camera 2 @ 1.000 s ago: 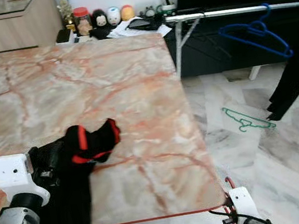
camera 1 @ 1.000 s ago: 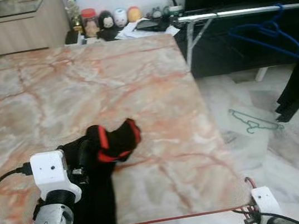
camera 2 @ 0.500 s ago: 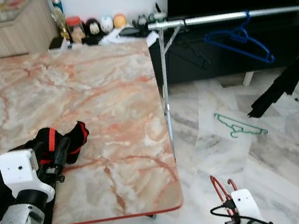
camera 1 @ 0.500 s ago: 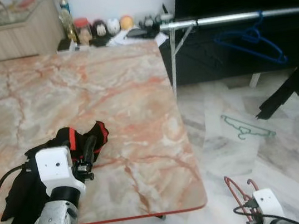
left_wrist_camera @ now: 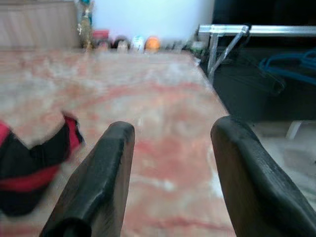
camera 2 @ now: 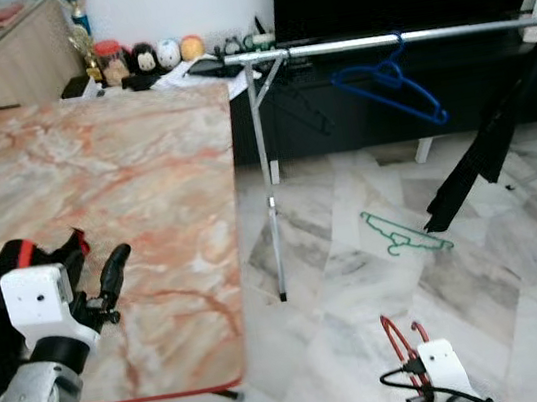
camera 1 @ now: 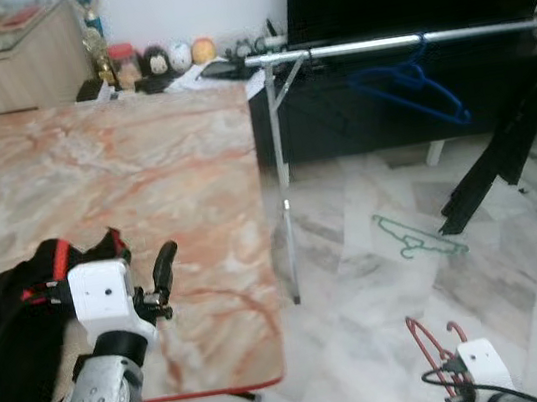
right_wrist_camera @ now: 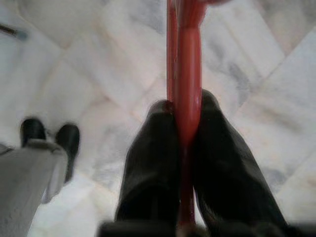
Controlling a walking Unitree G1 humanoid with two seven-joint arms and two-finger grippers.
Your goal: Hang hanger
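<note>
The right gripper (right_wrist_camera: 185, 128) pinches a red hanger (right_wrist_camera: 183, 69) low over the marble floor (camera 1: 364, 298). The left gripper (left_wrist_camera: 170, 173) hovers with fingers spread above the marble table (camera 1: 142, 169), near black and red cloth (camera 1: 13, 320). Ahead stands a metal rail (camera 1: 406, 39) holding a blue hanger (camera 1: 412, 94); a green hanger (camera 1: 416, 240) lies on the floor.

Our left arm is raised, wrist up; left end effector (left_wrist_camera: 170, 173) gapes, fingers (left_wrist_camera: 96, 182) well apart, gripping nothing. Our right arm sits low; right end effector (right_wrist_camera: 183, 148) is clamped on a red hanger (right_wrist_camera: 185, 74).
</note>
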